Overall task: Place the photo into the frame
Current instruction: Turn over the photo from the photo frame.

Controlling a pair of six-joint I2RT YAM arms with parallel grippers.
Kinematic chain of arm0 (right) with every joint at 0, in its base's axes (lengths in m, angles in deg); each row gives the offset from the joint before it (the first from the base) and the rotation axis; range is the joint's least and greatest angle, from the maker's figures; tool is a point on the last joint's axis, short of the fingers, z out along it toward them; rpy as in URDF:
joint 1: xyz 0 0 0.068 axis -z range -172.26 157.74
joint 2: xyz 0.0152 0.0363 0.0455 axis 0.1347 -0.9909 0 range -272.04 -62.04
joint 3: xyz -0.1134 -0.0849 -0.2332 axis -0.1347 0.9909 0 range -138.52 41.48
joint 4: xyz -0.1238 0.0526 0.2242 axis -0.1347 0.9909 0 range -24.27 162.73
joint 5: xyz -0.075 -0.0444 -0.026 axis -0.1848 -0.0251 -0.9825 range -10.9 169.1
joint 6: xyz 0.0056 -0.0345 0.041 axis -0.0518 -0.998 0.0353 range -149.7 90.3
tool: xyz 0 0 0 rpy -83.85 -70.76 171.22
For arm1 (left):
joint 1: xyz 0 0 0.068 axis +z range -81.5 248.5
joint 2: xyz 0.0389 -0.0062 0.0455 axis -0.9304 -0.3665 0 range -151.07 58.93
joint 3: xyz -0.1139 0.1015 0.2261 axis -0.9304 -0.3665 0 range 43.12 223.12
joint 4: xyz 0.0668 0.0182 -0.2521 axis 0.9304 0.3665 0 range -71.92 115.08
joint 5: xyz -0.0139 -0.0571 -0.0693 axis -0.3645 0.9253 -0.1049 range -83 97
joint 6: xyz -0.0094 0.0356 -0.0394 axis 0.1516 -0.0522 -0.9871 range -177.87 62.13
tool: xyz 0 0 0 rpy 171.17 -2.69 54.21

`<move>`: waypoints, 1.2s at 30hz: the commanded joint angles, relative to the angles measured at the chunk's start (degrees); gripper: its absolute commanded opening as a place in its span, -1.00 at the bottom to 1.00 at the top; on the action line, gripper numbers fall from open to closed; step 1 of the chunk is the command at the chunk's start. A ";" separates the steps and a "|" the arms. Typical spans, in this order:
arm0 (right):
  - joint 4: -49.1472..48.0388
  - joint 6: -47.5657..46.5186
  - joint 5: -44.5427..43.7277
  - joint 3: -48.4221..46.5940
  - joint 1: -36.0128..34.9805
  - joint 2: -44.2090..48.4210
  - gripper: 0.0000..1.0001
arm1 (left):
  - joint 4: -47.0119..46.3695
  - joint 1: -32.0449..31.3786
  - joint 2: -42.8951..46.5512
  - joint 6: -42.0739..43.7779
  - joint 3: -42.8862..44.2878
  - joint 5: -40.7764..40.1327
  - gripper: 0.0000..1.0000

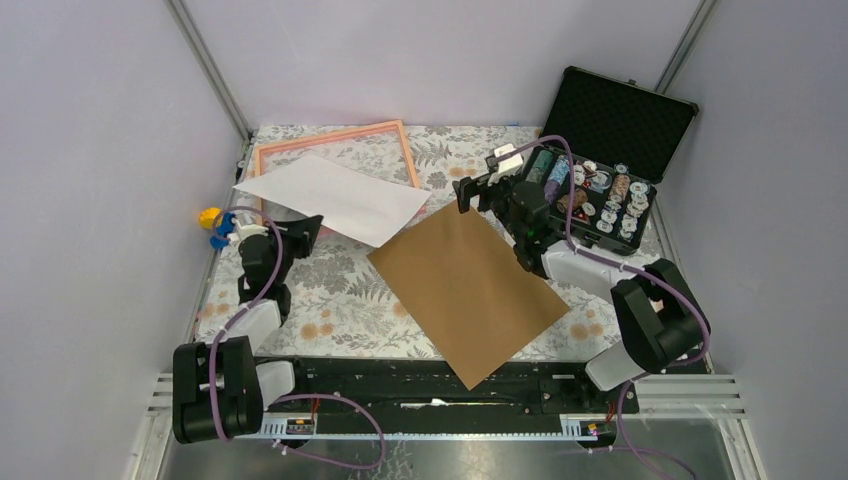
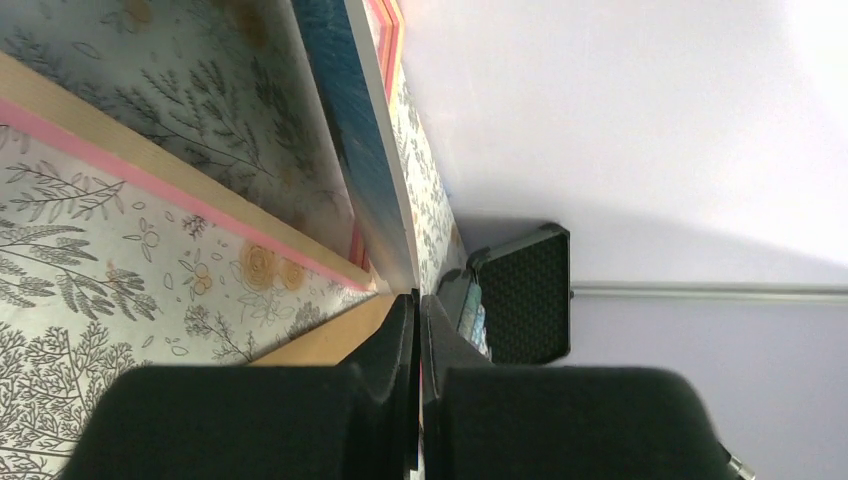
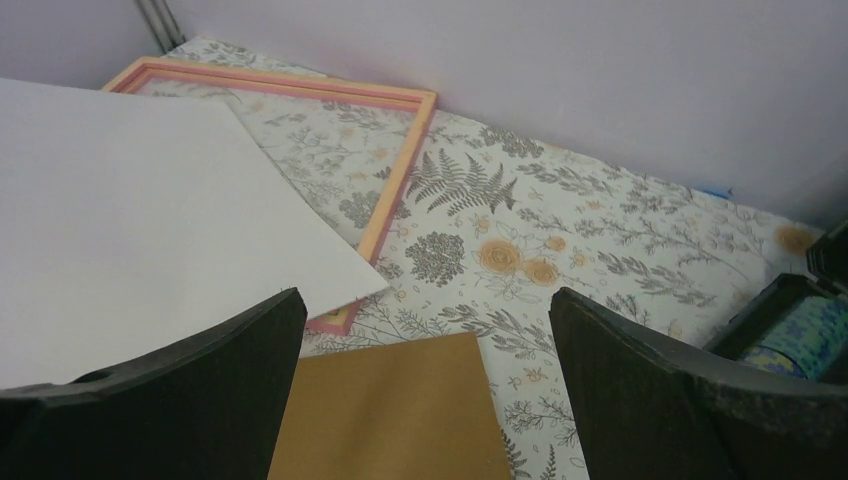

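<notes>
While left gripper pinches the white-backed rectangular photo partly over the thin salmon-pink frame | right gripper spread | insertion undone

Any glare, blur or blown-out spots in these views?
Top external: even light, sharp, no glare on the photo. Left wrist: left gripper looms dark and soft, wall upper right washes out. Right wrist: right gripper near-black, the frame crisp.
</notes>
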 commanded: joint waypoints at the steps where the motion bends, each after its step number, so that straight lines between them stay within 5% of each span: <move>1: 5.29 4.80 -3.27 -5.89 0.63 -2.71 0.99 | -9.21 -1.84 0.65 -0.34 -0.30 -9.58 -1.00; 7: 5.32 5.40 -1.68 -6.12 0.96 -3.70 0.99 | -6.41 -8.12 4.44 4.99 1.58 -25.77 -1.00; 13: 3.67 3.71 1.54 -5.39 1.02 -4.73 0.99 | -16.10 -15.60 -1.51 6.38 1.92 -36.20 -1.00; 29: 1.02 2.39 4.24 -4.32 1.63 -6.12 0.99 | -35.75 -26.43 -20.47 8.94 5.70 -46.05 -1.00; 36: 8.48 7.39 2.70 -9.08 3.02 -8.02 0.99 | -42.43 -27.85 -25.99 8.30 3.78 -44.76 -1.00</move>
